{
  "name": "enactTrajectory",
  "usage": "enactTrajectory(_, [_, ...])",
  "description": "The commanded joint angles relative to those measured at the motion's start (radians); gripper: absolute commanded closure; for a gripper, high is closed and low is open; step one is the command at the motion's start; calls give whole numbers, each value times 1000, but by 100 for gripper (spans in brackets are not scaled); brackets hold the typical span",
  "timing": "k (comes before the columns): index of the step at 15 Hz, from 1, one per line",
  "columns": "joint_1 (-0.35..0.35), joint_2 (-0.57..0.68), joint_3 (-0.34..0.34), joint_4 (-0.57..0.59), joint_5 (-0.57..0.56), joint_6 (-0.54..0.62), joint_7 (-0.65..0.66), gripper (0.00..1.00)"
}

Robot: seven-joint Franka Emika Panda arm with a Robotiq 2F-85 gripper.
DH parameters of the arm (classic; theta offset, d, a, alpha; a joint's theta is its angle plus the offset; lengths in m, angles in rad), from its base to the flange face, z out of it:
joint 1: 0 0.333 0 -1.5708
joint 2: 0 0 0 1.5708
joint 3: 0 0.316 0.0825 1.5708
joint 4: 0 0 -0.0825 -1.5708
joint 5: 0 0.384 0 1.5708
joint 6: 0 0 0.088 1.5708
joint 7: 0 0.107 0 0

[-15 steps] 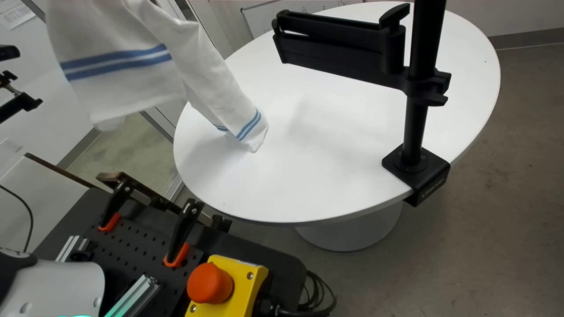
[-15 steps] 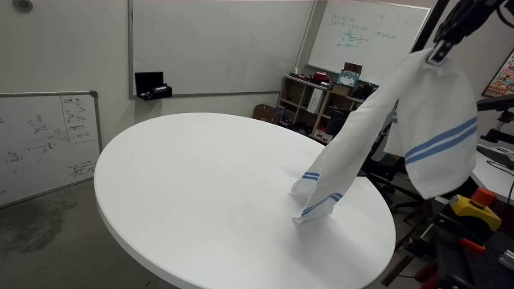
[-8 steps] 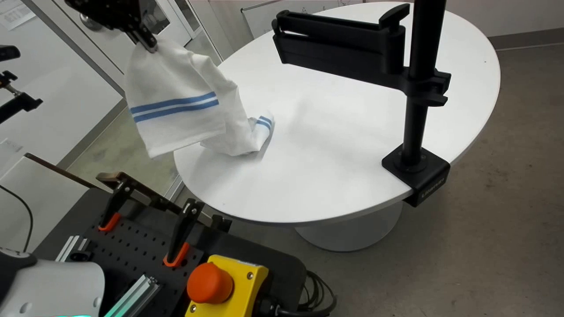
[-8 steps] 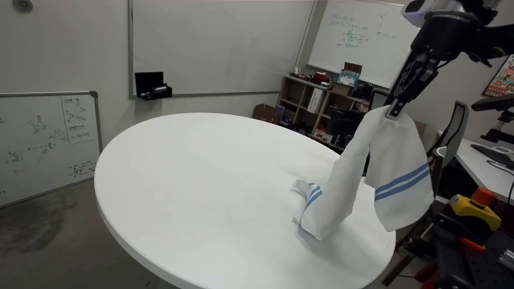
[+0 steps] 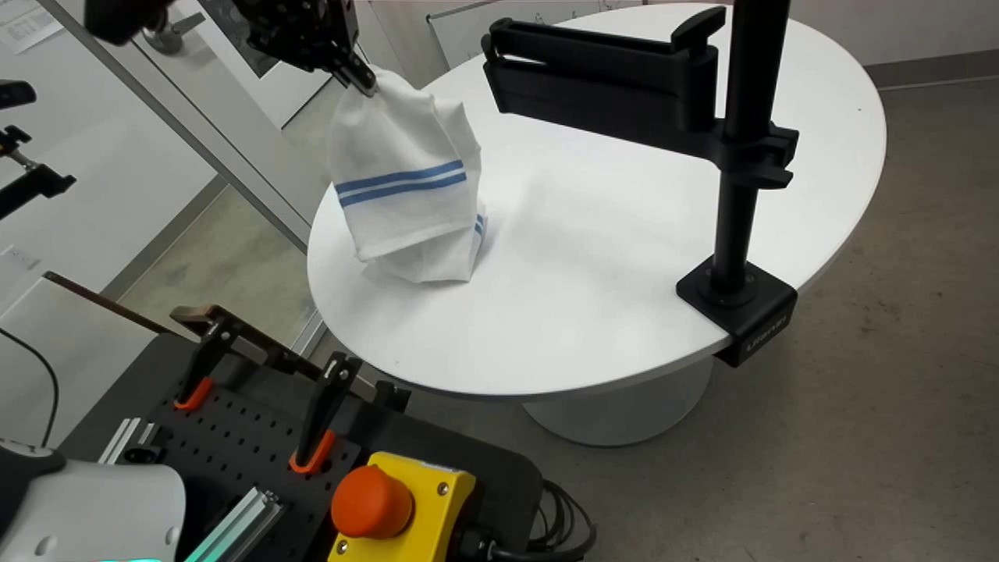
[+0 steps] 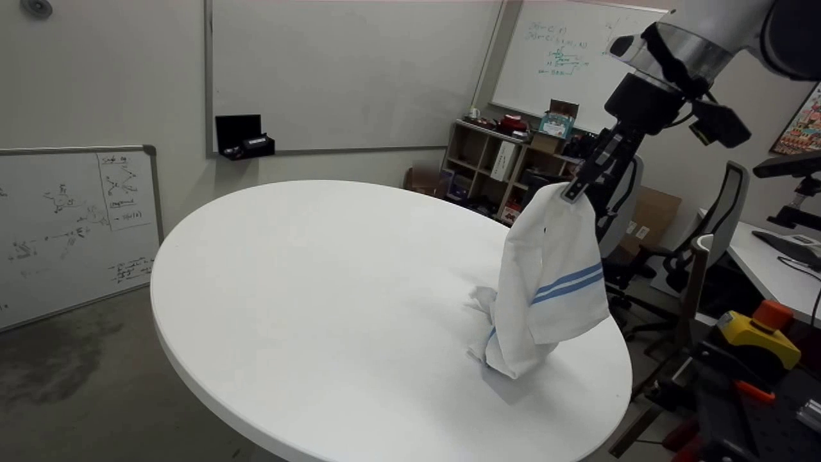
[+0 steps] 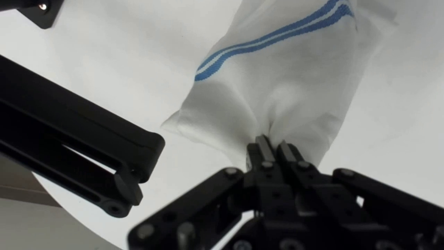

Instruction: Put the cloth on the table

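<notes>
So the cloth (image 6: 564,295) is pinched in the tool (image 7: 274,143) and hangs down from it, lower end resting on the desk (image 6: 308,308) below. In an exterior view most of the desk stretches out left of the tool, a shelf (image 6: 467,151) is further back, also left, and there's a chair (image 6: 728,202) over to the right. Also got a clamp-on stand (image 5: 737,226) at the desk's rim, right of the tool in an exterior view; in the wrist view its folded arm (image 7: 86,121) is left of the tool. Down in front of the tool there's a platform (image 5: 414,439) with a button box (image 5: 428,507) and two clamps (image 5: 321,410) on it.
</notes>
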Motion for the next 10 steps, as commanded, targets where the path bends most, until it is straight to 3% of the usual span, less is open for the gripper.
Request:
enactTrajectory(1, [-138, 72, 83, 21, -276, 96, 204, 99])
enactTrajectory(4, [-182, 74, 96, 17, -514, 80, 347, 99])
enactTrajectory(9, [-193, 90, 102, 9, -724, 42, 494, 99])
enactTrajectory(10, [-188, 95, 101, 6, -735, 32, 518, 70])
